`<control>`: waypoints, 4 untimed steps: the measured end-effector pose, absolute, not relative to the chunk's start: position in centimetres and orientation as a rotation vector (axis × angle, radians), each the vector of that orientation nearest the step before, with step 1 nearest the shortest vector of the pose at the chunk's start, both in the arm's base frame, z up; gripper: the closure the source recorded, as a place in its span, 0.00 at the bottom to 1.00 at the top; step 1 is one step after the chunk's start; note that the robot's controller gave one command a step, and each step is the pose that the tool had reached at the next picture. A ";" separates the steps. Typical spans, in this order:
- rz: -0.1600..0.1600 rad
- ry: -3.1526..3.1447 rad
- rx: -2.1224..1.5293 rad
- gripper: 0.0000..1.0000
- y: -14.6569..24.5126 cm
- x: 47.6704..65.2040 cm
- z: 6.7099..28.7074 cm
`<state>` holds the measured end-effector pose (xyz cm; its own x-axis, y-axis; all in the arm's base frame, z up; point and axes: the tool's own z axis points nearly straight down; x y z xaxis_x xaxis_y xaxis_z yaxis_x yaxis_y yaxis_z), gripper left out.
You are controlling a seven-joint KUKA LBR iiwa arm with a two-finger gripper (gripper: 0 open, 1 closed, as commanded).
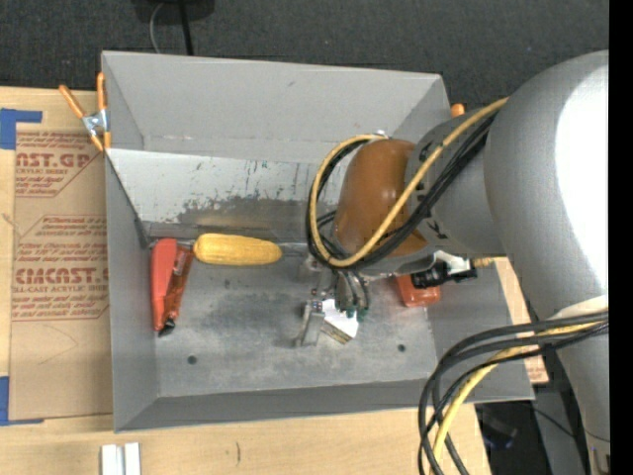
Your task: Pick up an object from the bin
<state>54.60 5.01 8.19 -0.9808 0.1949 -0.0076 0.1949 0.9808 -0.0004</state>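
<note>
Logged left to right across the frame.

Grey metal bin (129, 364): sloping walls, flat scuffed floor, set across the middle of the frame.

At the left edge of the floor, against the foot of the left wall: red flat elongated object (166, 283), dark strip down its right side, laid lengthwise from upper to lower frame, slightly tilted.

Just right of its upper end, parted from it by a small gap: yellow oblong object (237, 250), rounded, tapering at both ends, shaped like a corn cob or banana, laid crosswise along the foot of the back wall.

At the centre of the floor, lower in the frame than the yellow object and well apart from it: tool (331, 320), brought down close to the floor, directly over a small white-and-green piece (343, 327). Degree of opening of the tool: could not be told. Hold on the piece: could not be told.

Above the tool in the frame: orange-brown wrist cover (371, 201), looped by yellow-and-black cables (321, 206).

Right of the tool, near the foot of the right wall: red-orange blocky object (413, 291), partly hidden under the arm, kind not made out.

At far right: large grey arm (554, 186), entered from the right side of the frame.
</note>
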 end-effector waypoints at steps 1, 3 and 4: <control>0.001 3.110 0.396 0.00 2.1 52.7 9.2; -0.001 3.127 0.186 0.00 0.3 50.2 10.9; -0.001 3.125 0.251 0.00 0.4 50.7 8.6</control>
<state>50.70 0.43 8.57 -0.9871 0.1597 -0.0070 0.1597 0.9872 -0.0004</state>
